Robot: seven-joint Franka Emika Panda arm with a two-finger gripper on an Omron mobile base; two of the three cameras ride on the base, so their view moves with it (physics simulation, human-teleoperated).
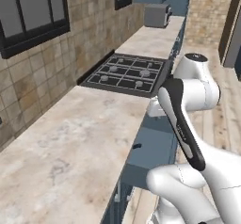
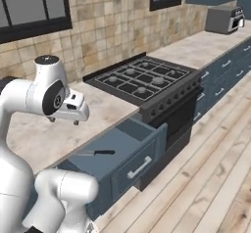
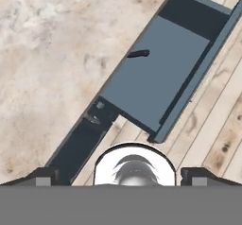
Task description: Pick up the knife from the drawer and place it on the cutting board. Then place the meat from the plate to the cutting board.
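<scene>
Black handle of the knife (image 2: 104,152) = best grab spot imo; light, stiff, thin. Drawer (image 2: 142,166) open, jaws wide, empty.

The knife (image 3: 138,54) shows its black handle, but the counter (image 3: 52,54) edge hides part of its blade in the hand view; in the left base view the arm covers much of the open drawer (image 1: 153,148); the toaster (image 2: 224,19) is whole near the right base view's edge.
</scene>
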